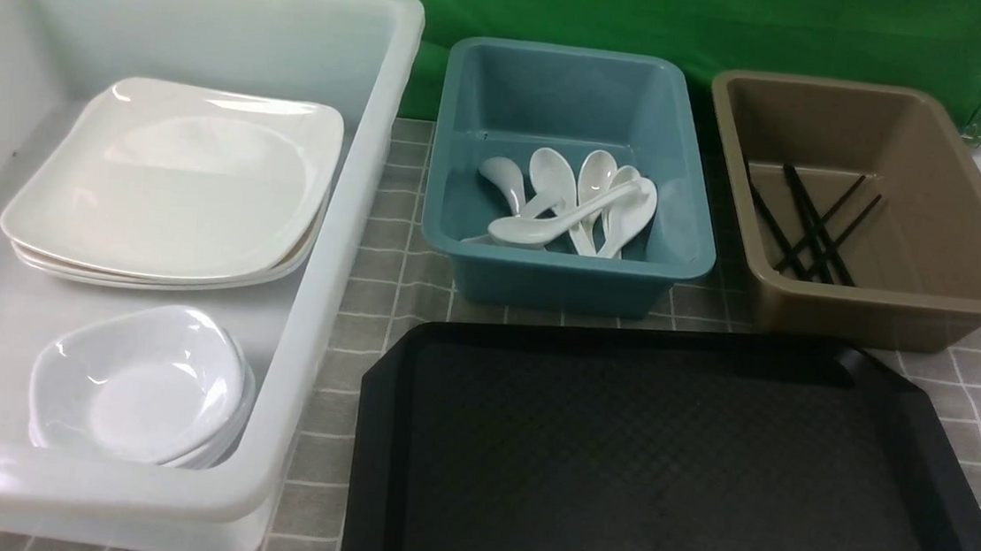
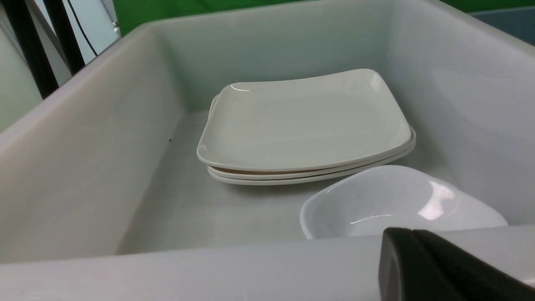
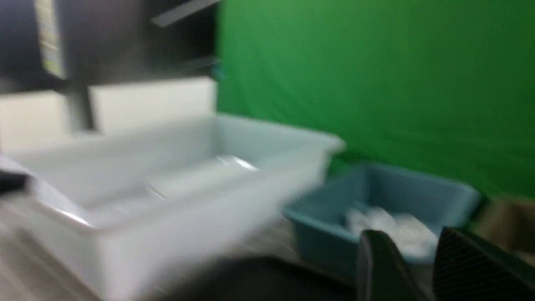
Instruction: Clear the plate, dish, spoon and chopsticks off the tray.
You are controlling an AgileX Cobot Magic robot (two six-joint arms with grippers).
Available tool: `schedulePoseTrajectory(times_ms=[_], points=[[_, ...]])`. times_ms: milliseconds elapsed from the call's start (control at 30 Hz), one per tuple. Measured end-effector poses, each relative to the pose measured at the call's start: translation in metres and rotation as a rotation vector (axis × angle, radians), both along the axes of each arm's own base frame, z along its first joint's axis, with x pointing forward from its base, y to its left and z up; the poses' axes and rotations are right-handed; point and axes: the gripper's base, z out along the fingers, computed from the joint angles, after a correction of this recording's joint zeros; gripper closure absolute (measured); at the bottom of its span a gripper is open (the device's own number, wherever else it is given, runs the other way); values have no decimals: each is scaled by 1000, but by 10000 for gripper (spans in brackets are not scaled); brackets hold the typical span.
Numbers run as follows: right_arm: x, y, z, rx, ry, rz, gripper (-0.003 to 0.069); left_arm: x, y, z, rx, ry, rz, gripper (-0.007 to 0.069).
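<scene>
The black tray lies near me with nothing on it. A stack of three white plates sits in the big white tub, with stacked small dishes nearer me in the same tub. Several white spoons lie in the blue tub. Black chopsticks lie in the brown tub. My left gripper is shut and empty just outside the white tub's near wall. My right gripper stands open and empty, aimed toward the blue tub; that view is blurred.
The blue and brown tubs stand behind the tray and the white tub to its left, on a grey checked cloth. A green backdrop closes off the far side. The white tub's near rim is right in front of the left gripper.
</scene>
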Motion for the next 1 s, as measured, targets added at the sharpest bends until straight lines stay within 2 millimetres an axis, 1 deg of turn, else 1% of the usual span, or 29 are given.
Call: schedulePoseTrajectory(times_ms=[33, 100, 133, 200, 300, 367, 600, 1000], points=[[4, -1, -13, -22, 35, -62, 421, 0, 0, 0, 0, 0, 0, 622], [14, -6, -51, -68, 146, -225, 421, 0, 0, 0, 0, 0, 0, 622], [15, -9, -64, -82, 209, -291, 421, 0, 0, 0, 1, -1, 0, 622], [15, -15, -77, -83, 303, -395, 421, 0, 0, 0, 1, -1, 0, 622], [15, -21, -81, -73, 338, -517, 421, 0, 0, 0, 3, -1, 0, 622], [14, -23, -81, -76, 340, -541, 421, 0, 0, 0, 3, 0, 0, 622], [14, -23, -81, -116, 329, -541, 421, 0, 0, 0, 3, -1, 0, 615], [14, -23, -81, -132, 323, -538, 421, 0, 0, 0, 4, -1, 0, 608]])
